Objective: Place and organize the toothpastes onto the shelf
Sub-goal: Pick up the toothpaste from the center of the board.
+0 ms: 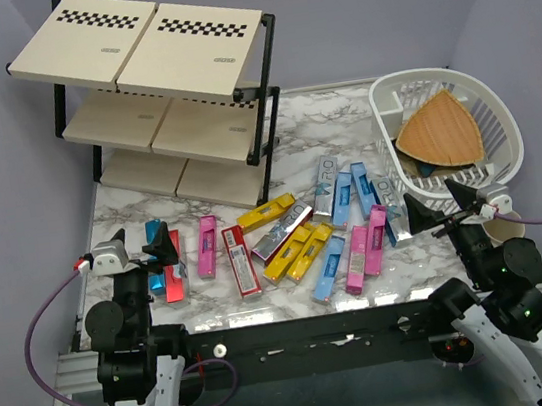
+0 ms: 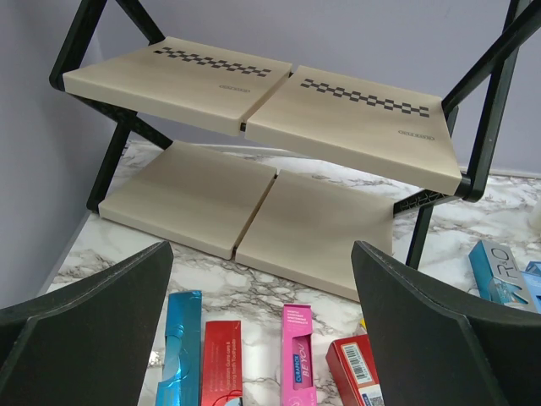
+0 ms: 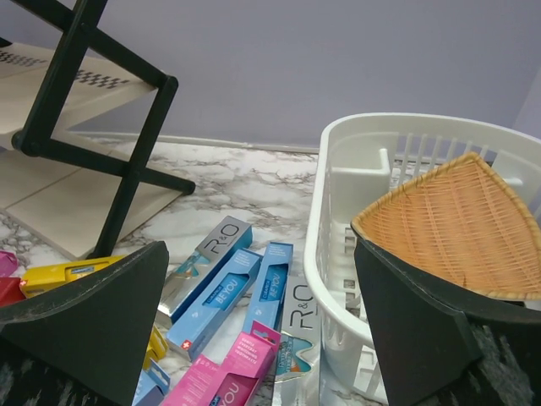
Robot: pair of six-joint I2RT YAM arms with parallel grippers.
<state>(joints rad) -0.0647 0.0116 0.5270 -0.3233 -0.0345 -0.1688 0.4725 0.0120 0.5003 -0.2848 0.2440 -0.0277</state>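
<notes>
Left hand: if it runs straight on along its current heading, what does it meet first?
Likely the shelf, at its upper boards, which sit dead ahead of the open left hand. The toothpastes lie flat nearer in, seemingly below that line, though depth is unclear.

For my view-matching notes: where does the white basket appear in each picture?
Top external: basket at the right, toward the table's rear.
Left wrist: not in view.
Right wrist: basket fills the right half.
Shared landmark: the shelf, upper left from above, straight ahead for the left wrist, far left for the right wrist.
</notes>
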